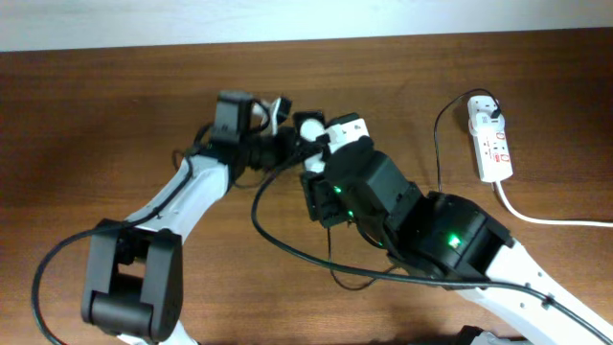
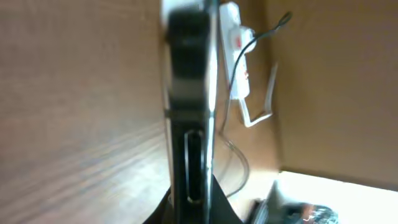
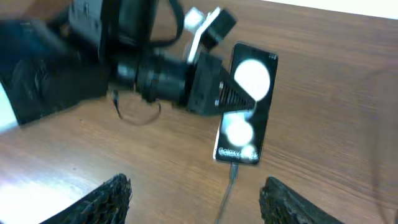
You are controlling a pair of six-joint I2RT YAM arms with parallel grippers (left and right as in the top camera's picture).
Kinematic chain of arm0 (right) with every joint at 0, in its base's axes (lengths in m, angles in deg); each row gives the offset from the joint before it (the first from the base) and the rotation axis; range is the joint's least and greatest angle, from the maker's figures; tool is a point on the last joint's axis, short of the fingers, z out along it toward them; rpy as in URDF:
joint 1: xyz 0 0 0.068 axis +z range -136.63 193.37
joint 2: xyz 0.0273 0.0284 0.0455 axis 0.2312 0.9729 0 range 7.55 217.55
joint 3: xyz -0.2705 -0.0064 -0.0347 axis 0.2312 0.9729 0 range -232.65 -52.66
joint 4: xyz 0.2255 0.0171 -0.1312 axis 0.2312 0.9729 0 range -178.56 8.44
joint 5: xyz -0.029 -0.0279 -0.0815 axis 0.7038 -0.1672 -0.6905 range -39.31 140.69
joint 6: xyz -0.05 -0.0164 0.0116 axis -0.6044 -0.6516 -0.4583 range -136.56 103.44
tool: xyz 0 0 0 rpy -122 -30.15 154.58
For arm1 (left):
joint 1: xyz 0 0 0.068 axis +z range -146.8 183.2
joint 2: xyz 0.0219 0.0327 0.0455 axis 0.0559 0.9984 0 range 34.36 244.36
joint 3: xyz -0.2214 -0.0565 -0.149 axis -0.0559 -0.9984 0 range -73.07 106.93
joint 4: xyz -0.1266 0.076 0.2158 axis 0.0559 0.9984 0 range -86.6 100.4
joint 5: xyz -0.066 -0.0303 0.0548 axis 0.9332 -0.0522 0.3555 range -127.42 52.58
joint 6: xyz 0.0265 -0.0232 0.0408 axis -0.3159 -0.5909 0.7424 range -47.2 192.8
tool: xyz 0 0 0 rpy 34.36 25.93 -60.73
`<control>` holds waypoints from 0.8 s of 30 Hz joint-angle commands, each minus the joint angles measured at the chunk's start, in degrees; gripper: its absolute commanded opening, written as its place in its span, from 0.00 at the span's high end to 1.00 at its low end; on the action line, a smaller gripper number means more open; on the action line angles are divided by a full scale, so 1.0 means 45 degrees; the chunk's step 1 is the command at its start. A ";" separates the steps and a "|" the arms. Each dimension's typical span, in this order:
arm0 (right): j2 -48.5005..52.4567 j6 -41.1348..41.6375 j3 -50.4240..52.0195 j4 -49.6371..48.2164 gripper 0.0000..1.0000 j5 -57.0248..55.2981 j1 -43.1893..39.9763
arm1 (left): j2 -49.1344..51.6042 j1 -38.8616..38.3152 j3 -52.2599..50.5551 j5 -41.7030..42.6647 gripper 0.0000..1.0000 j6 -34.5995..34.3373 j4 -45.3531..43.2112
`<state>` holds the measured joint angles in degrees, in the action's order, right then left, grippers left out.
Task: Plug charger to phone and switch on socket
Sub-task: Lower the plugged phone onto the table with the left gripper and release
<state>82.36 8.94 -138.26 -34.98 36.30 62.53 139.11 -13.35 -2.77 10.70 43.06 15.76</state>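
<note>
Left gripper (image 3: 233, 99) clamps phone (image 3: 245, 115); right gripper (image 3: 196, 193) spread, empty.
Tip of charger (image 3: 231, 177) at phone's near end; socket (image 1: 490, 144) far right.

Overhead view evenly lit, sharp. Left wrist view blurred throughout. Right wrist view smeared at upper left; two white glare spots on the phone (image 3: 260, 127).

Wood-grain bench, glossy phone, plastics both shiny and matt.

The bench (image 1: 96, 115) is brown wood grain, smooth with a soft satin sheen. The phone (image 3: 244, 106) is glossy black and mirror-smooth, with two bright white spots on its face. The socket (image 1: 489, 144) looks like smooth white plastic. The charger (image 1: 438, 144) cable is thin and matt black. The right tool (image 3: 194, 186) has black fingers (image 3: 106, 202) with a rough, knobbly surface. The left arm (image 1: 187, 196) has a shiny white shell and matt black joints.
</note>
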 commanded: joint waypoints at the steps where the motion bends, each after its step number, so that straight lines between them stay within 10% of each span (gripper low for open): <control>1: -0.0452 -0.0044 -0.0136 0.0364 0.30 -0.0442 0.0049 | 0.1506 -0.0350 0.3021 -0.0850 1.00 0.3366 0.1695; 10: -0.0525 0.0534 -0.0136 0.1627 0.30 -0.0865 0.0049 | 0.5659 -0.0393 0.5221 -0.0005 0.99 0.3546 0.3512; 24: -0.0520 0.0685 -0.0131 0.1583 0.30 -0.0962 0.0049 | 0.5901 -0.0432 0.5221 -0.1991 0.78 0.3541 0.3857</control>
<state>80.89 11.75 -138.28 -27.66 33.52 62.53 164.99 -15.12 19.53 2.51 57.83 33.18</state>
